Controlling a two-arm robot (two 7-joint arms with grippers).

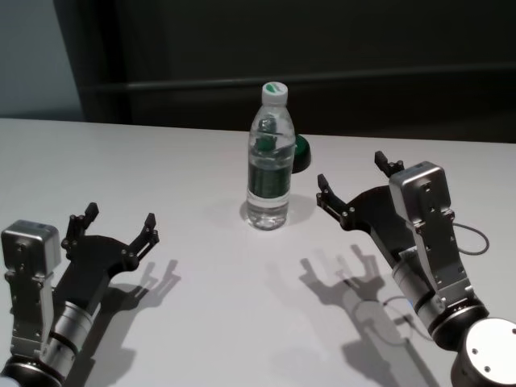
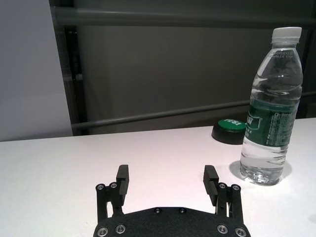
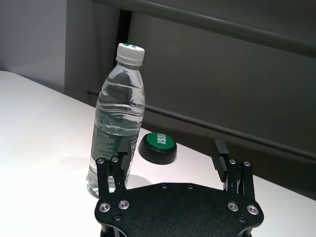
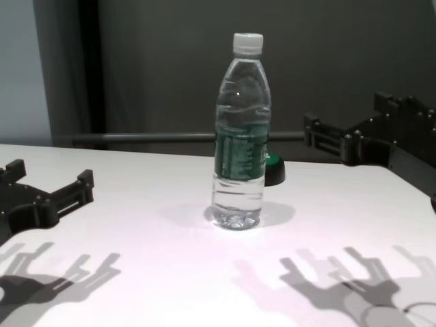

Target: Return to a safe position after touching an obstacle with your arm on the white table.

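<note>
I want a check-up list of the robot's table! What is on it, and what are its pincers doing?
Surface: white table, smooth and matte.
Job's things: water bottle standing upright, capped, part full, between the two arms.
Clutter: low black button with green top just behind the bottle.
Grippers: left pincer open, low over the table, apart from the bottle; right pincer open, raised, near the bottle, not touching it.
Cables: thin loop of wire at the right wrist.
Surroundings: dark wall with a horizontal rail behind the table.
</note>
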